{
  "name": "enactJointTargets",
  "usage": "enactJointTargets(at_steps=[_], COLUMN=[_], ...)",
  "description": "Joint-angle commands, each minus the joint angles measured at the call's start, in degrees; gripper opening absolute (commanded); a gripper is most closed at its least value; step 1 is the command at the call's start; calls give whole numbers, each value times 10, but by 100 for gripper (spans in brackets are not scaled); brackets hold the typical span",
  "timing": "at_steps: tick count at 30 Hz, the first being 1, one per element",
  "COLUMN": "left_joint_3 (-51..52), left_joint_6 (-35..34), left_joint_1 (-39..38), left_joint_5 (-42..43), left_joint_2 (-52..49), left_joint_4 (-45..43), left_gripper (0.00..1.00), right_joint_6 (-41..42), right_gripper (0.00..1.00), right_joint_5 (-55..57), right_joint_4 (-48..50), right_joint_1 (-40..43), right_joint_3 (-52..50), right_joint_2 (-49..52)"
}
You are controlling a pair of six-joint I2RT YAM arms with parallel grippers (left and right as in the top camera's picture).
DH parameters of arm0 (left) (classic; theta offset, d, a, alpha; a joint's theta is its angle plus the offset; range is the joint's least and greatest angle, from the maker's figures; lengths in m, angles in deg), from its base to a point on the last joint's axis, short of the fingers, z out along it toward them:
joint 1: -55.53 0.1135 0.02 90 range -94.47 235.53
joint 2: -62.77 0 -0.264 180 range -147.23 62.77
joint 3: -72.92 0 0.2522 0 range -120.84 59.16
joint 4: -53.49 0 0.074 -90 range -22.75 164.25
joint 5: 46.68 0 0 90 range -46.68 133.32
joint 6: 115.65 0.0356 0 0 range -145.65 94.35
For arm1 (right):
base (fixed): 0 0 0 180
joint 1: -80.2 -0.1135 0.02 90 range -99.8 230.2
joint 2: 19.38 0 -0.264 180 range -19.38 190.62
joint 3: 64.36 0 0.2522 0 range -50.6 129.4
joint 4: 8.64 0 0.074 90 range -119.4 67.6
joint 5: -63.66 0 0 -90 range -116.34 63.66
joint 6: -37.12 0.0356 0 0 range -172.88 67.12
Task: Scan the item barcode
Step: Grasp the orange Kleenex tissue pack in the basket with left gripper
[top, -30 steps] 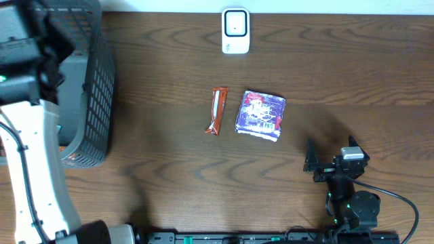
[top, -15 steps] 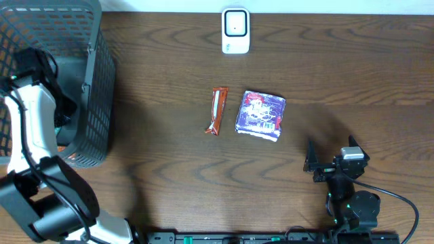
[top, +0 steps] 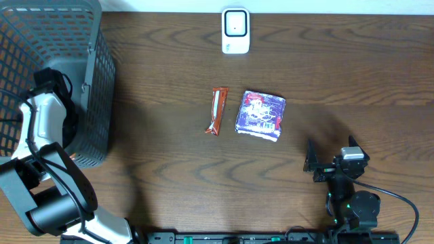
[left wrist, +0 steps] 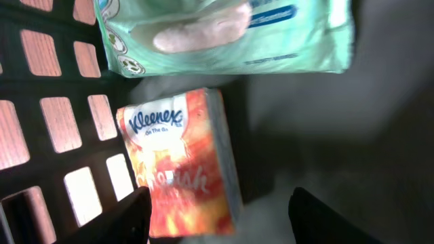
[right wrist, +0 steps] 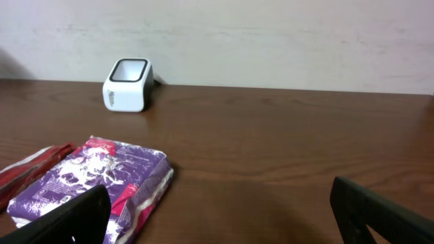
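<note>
Where the basket's point(top: 95, 68) mesh wall meets its dark floor, the Kleenex pack point(left wrist: 180, 163) lies flat, an orange and red pocket pack with a white label and blue lettering; just above it in the left wrist view lies a pale green wipes pack point(left wrist: 224, 34); the left gripper point(left wrist: 220, 220) hangs over the Kleenex pack with its fingers apart, one finger at the pack's lower edge, the other well clear on bare floor, nothing clamped; the right gripper point(right wrist: 220, 193) stands spread wide and empty, well up over the table point(top: 169, 169); the scanner point(top: 235, 30) sits at the far edge, with a red snack bar point(top: 217, 110) and a purple packet point(top: 260, 115) side by side mid-table; since a second ago the left arm has swung lower into the basket, while the table items have not moved.
</note>
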Motion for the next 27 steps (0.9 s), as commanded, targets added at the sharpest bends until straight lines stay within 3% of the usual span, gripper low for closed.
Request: enactJointTargets(at_steps=[1, 9, 10, 12, 13, 14, 21, 27], left_joint_3=[30, 71, 84, 94, 94, 94, 70, 34], left_joint_6=[-14, -14, -14, -13, -13, -13, -9, 6], left_joint_1=[15, 24, 24, 24, 24, 24, 24, 24], left_joint_5=[-19, -18, -18, -18, -18, -18, -10, -10], left_joint_2=[-10, -10, -10, -10, -10, -9, 14, 117], left_joint_4=[-17, -56, -70, -78, -79, -81, -74, -73], left_gripper=[65, 64, 50, 33, 14, 8, 7, 7], right_joint_6=[2, 2, 2, 2, 2, 2, 2, 2], right_gripper=[99, 99, 99, 99, 99, 99, 99, 99], right_joint_5=[-3, -3, -3, -3, -3, -3, -3, -3], right_joint_4=[0, 0, 0, 0, 0, 0, 0, 0], right_joint_1=[3, 3, 3, 3, 3, 3, 3, 3], right_joint_3=[-2, -2, -2, -2, -2, -2, -2, -2], right_joint_2=[-2, -2, -2, -2, -2, -2, -2, -2])
